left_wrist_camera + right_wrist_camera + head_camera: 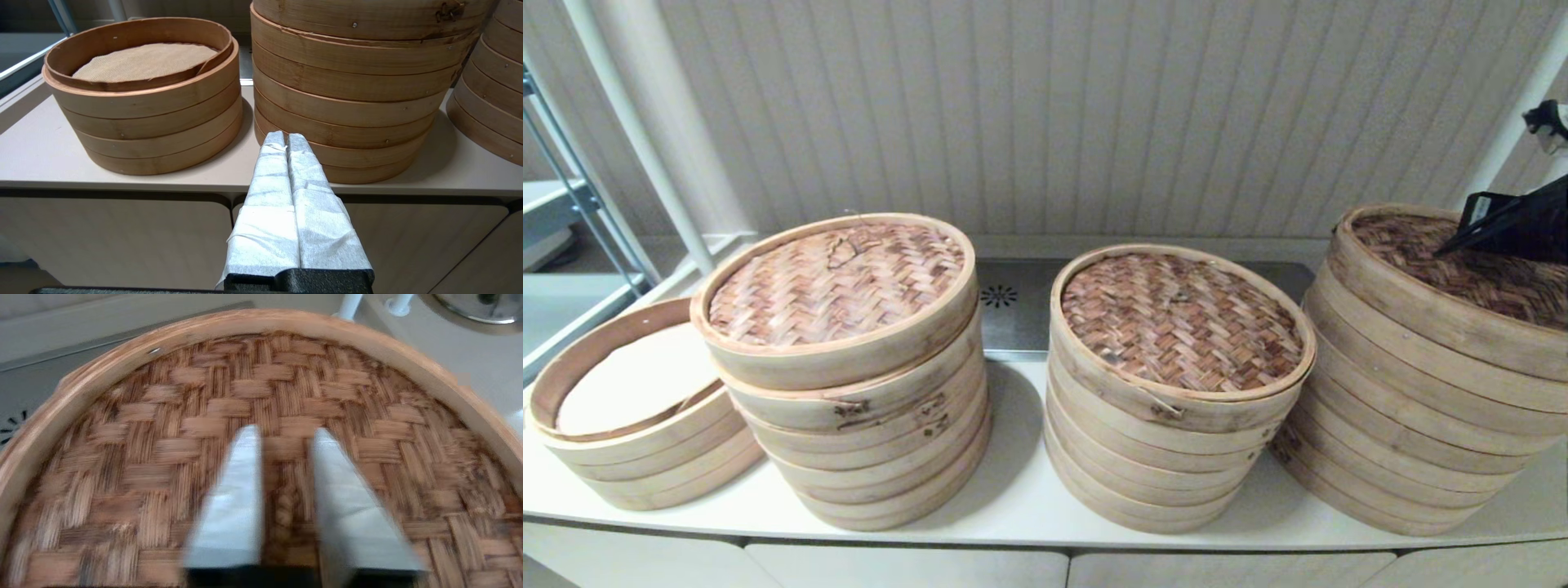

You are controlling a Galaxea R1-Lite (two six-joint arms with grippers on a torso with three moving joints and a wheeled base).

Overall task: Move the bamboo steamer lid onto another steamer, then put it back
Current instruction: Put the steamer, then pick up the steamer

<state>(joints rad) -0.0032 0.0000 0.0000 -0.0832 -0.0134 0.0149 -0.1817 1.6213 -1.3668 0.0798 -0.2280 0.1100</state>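
Observation:
Four bamboo steamer stacks stand in a row on the white counter [1013,498]. The far-right stack wears a dark woven lid [1478,278]. My right gripper [1450,245] hovers just above that lid [204,396], open, its white-wrapped fingers [237,498] either side of a small knotted loop [282,506] in the weave. The far-left steamer [629,392] has no lid and shows a pale liner [139,61]. My left gripper [286,136] is shut on nothing, low in front of the counter edge, and is out of the head view.
The second stack's lid [837,282] and the third stack's lid [1180,318] are both in place. A metal drain plate [1001,298] lies behind them, with a white post [645,139] and a shelf frame [572,188] at the left.

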